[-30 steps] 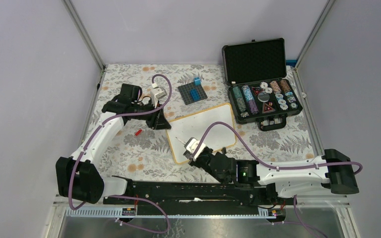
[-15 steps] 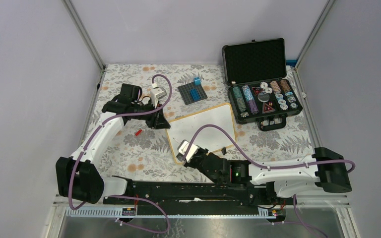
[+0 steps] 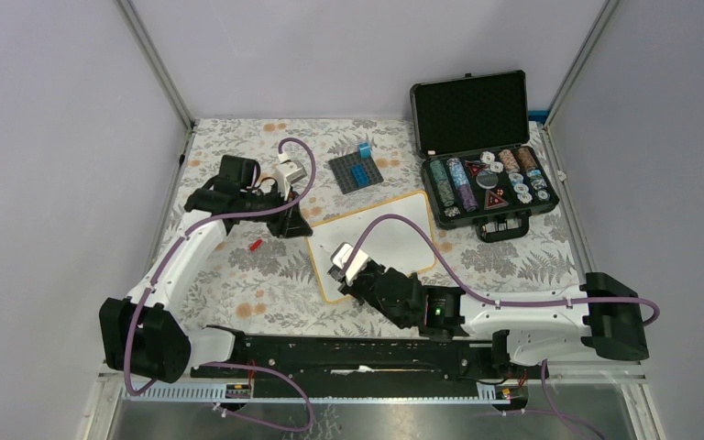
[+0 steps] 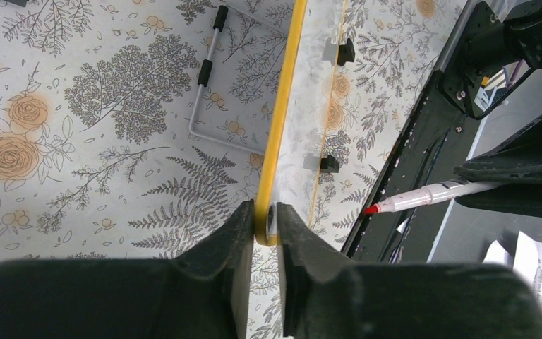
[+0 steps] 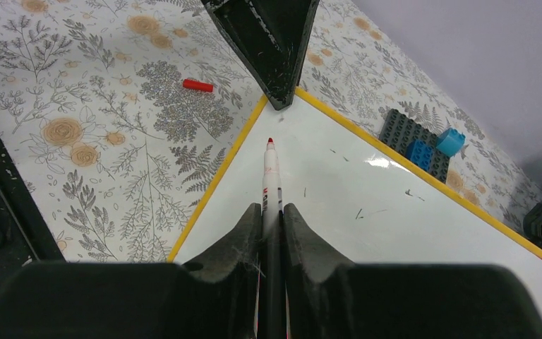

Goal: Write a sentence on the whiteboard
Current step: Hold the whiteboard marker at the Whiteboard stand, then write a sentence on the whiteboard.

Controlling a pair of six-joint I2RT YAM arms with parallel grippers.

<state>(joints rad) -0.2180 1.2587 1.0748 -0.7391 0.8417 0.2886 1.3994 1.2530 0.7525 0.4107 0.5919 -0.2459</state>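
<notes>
1. Starting nearest you, your right tool (image 5: 272, 209) is clamped on a red marker (image 5: 271, 173). The marker pokes straight out between the two fingers, its red tip bare.
2. That tip sits over the left part of the whiteboard (image 3: 394, 229) and points toward the board's far-left corner. It does not touch the white face.
3. The whiteboard is in the middle of the flowered surface (image 3: 238, 275), between your two arms. It is turned at an angle, so its long side climbs toward the right.
4. Its face shows a few small dark marks (image 5: 358, 212) near the middle, too small to read as words. Two small black clip feet (image 4: 344, 51) show along one edge in the left wrist view.
5. Your left tool (image 4: 265, 212) is closed on the board's yellow frame at that far-left corner, one finger on each side of the edge. The corner is raised off the surface.
6. A small red cap (image 3: 255, 245) lies on the surface just left of the board, apart from the frame and near your left tool.
7. A dark grey studded baseplate (image 3: 356, 171) carrying blue bricks (image 3: 363, 151) sits beyond the board's far edge, near it but not touching.
8. A black case (image 3: 481, 156) stands open at the far right with its lid raised. Rows of chips (image 3: 458, 188) fill the tray, and its near-left corner lies just beside the board's right end.
</notes>
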